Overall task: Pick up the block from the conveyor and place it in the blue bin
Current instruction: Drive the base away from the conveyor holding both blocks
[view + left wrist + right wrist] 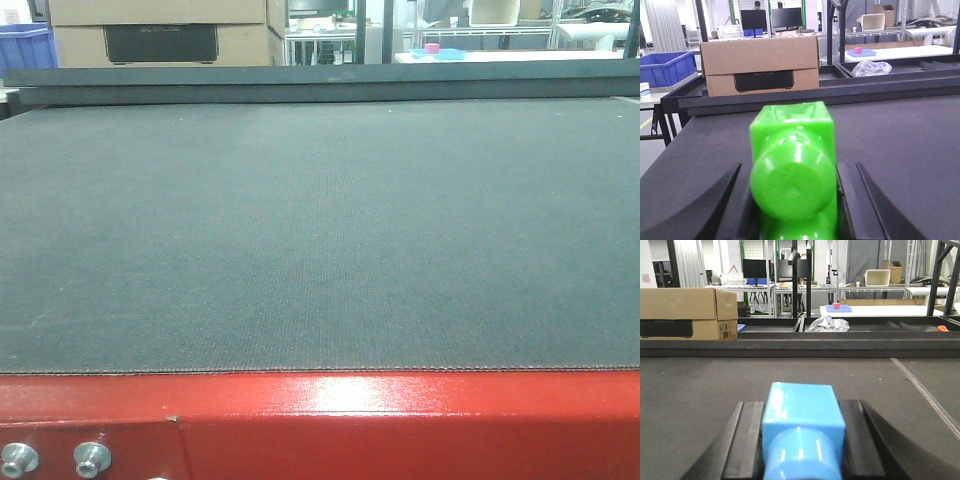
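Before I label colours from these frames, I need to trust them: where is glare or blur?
Front view: a white glare patch on the red frame, belt sharp. Left wrist view: the green block is soft, with bright streaks; the cardboard box behind is crisp. Right wrist view: the blue block is slightly soft.

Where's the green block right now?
Left wrist view: the green block is clamped between the fingers of the left gripper, centre-bottom of frame, conveyor belt and cardboard box behind it.
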Robot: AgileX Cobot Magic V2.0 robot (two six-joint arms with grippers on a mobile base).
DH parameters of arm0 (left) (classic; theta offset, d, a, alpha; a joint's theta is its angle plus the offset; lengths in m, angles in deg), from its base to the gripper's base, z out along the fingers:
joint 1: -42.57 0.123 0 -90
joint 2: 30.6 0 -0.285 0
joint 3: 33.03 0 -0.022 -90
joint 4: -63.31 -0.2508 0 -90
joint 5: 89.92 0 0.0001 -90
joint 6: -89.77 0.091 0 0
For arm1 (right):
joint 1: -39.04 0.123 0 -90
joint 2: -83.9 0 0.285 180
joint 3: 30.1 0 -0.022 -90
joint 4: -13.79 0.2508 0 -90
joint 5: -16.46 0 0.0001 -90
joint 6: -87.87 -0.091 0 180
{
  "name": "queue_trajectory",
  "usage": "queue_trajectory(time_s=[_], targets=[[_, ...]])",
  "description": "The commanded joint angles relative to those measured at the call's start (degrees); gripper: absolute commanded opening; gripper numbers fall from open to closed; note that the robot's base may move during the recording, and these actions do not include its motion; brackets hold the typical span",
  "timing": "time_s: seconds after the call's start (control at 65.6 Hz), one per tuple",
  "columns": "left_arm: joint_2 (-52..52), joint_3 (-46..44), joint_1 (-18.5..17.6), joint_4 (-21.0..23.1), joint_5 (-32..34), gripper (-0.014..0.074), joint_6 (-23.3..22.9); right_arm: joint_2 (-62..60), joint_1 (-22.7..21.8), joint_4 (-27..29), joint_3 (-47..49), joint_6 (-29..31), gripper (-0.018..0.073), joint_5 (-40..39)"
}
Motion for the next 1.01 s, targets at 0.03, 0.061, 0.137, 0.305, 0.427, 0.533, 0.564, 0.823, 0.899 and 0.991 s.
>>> queue_trajectory(time_s=[0.03, 0.061, 0.137, 0.305, 0.427, 0.533, 0.564, 0.823, 0.899, 0.991], targets=[[-0.3, -0.1, -0.3, -0.1, 1.3, -0.0111, -0.2, -0.3, 0.2, -0.5, -0.1, 0.4, -0.0162, -1.4], [-0.3, -0.1, -0.3, -0.1, 1.3, -0.0111, -0.2, -0.3, 0.2, -0.5, -0.1, 0.4, -0.0162, -1.4], [-0.3, -0.1, -0.3, -0.1, 1.3, -0.0111, -0.2, -0.3, 0.2, -0.5, -0.1, 0.4, -0.0162, -1.4], [-0.3, -0.1, -0.3, -0.1, 1.3, -0.0111, -0.2, -0.3, 0.2, -0.5, -0.1, 0.4, -0.0162, -1.4], [-0.3, -0.1, -0.3, -0.1, 1.3, -0.0111, -0.2, -0.3, 0.2, -0.5, -0.1, 0.4, -0.0162, -1.4], [-0.3, -0.1, -0.3, -0.1, 1.3, -0.0111, -0.2, -0.3, 0.2, -0.5, -0.1, 0.4, -0.0162, -1.4], [-0.3, -0.1, -0.3, -0.1, 1.3, -0.0111, -0.2, -0.3, 0.2, -0.5, -0.1, 0.4, -0.0162, -1.4], [-0.3, -0.1, -0.3, -0.1, 1.3, -0.0111, -0.2, -0.3, 0.2, -0.5, -0.1, 0.4, -0.0162, -1.4], [-0.3, -0.1, -0.3, -0.1, 1.3, -0.0111, -0.2, -0.3, 0.2, -0.5, -0.1, 0.4, -0.0162, -1.4], [-0.3, -0.1, -0.3, -0.1, 1.3, -0.0111, -0.2, -0.3, 0.2, -0.5, -0.1, 0.4, -0.0162, -1.4]])
